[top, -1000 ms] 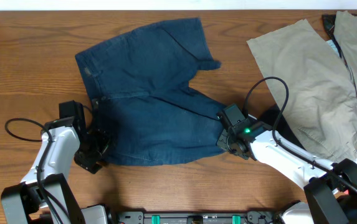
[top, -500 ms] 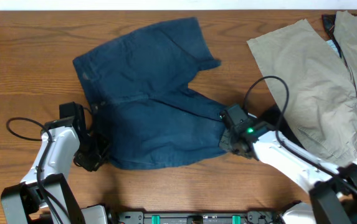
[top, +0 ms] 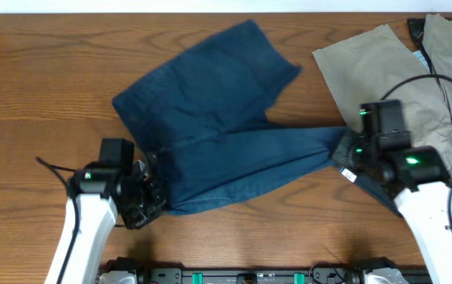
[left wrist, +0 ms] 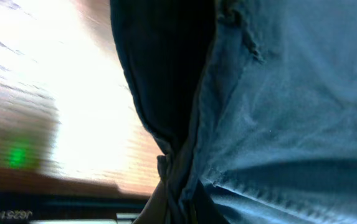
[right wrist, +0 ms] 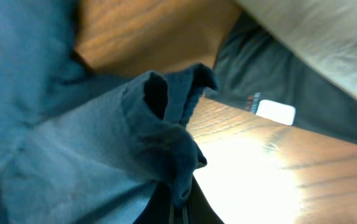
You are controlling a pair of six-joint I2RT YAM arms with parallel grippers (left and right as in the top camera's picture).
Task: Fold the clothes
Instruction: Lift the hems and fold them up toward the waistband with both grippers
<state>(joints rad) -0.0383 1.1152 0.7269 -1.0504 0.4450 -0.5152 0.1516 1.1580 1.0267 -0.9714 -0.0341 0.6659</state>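
- shorts [top: 210,118] sit mid-surface, lying diag. One leg points at the far edge, hem close to it. Other leg is stretched taut to the right.
- Free room: bare wood surface [top: 36,79] left of shorts, plus a strip along the near edge betw. the arms. Right side is crowded. The beige garment [top: 367,71] is just beside the far leg's hem, and the 2nd beige garment [top: 450,55] lies at the right edge.
- L gripper [top: 151,203] is at the near-left corner of shorts, clamped onto the cloth. Left wrist view shows fabric bunched into the jaws at frame bottom.
- R gripper [top: 342,154] is at the end of the stretched leg, pinched tight on the crumpled hem.
- L arm [top: 84,229] comes up from the near edge, angled in toward shorts. R arm [top: 423,197] comes from the near-right corner, reaching left over a dark cloth [right wrist: 259,74] w/ white tag [right wrist: 275,112].
- Count: 1 shorts, 2 beige garments, 1 dark cloth, 2 arms, both gripping.
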